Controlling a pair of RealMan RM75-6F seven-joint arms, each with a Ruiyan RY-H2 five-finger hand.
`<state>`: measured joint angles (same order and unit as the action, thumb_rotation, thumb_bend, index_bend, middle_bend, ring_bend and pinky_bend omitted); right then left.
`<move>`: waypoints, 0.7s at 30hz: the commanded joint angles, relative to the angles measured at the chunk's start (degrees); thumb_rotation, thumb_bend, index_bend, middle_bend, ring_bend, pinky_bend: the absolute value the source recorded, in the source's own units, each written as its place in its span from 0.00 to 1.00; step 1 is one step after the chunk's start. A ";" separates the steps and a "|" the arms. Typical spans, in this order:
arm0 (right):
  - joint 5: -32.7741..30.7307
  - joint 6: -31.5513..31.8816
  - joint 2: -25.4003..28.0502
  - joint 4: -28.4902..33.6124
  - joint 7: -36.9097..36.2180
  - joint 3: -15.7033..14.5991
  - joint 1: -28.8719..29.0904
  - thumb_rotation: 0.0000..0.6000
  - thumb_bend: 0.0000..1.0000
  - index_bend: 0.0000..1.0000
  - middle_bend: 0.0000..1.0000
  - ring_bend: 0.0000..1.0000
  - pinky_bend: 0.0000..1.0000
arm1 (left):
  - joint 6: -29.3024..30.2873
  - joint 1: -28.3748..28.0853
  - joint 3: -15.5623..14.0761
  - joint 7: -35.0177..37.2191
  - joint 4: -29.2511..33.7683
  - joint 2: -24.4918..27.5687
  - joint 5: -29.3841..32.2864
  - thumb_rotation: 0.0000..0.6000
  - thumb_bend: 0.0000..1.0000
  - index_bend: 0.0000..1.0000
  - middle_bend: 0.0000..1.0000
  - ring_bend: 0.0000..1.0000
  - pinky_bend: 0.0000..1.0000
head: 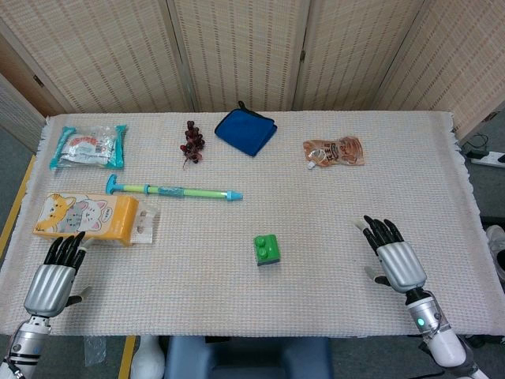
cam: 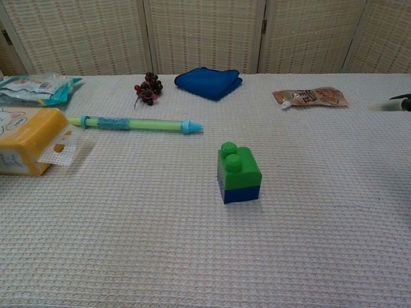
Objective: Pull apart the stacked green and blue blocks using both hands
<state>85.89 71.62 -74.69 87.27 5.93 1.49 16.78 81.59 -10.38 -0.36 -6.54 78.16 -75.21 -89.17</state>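
Note:
A green block (head: 267, 248) (cam: 238, 167) with two studs sits stacked on a blue block (cam: 241, 193) near the middle of the table, toward the front. My left hand (head: 55, 276) hovers flat at the front left corner, fingers apart, holding nothing. My right hand (head: 392, 255) hovers at the front right, fingers spread and empty. Both hands are well away from the stack. The chest view shows only the fingertips of my right hand.
A yellow cartoon-cat box (head: 85, 217) lies just beyond my left hand. A green-and-blue toy pen (head: 173, 190), dark grapes (head: 192, 144), a folded blue cloth (head: 245, 131), a brown snack pouch (head: 334, 151) and a teal packet (head: 87, 146) lie farther back.

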 commanded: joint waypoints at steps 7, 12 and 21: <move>-0.18 -0.58 -0.25 -0.25 0.30 -0.09 0.23 1.00 0.34 0.00 0.00 0.00 0.00 | -1.10 -0.42 -0.49 2.09 0.50 0.18 -0.50 1.00 0.22 0.00 0.00 0.00 0.00; 0.14 0.66 0.38 0.39 0.02 -0.19 -0.41 1.00 0.34 0.00 0.00 0.00 0.00 | -0.48 -0.69 -0.50 3.65 0.38 -0.50 -1.58 1.00 0.21 0.00 0.00 0.02 0.07; 1.62 3.06 1.05 1.55 -0.38 -0.13 -1.16 1.00 0.34 0.00 0.00 0.00 0.00 | -2.03 -3.08 2.16 6.60 9.95 -3.12 -0.15 1.00 0.21 0.07 0.18 0.22 0.34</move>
<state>87.52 74.69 -73.63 88.81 5.54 1.37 15.63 81.83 -12.08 0.73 1.04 82.09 -78.14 -90.78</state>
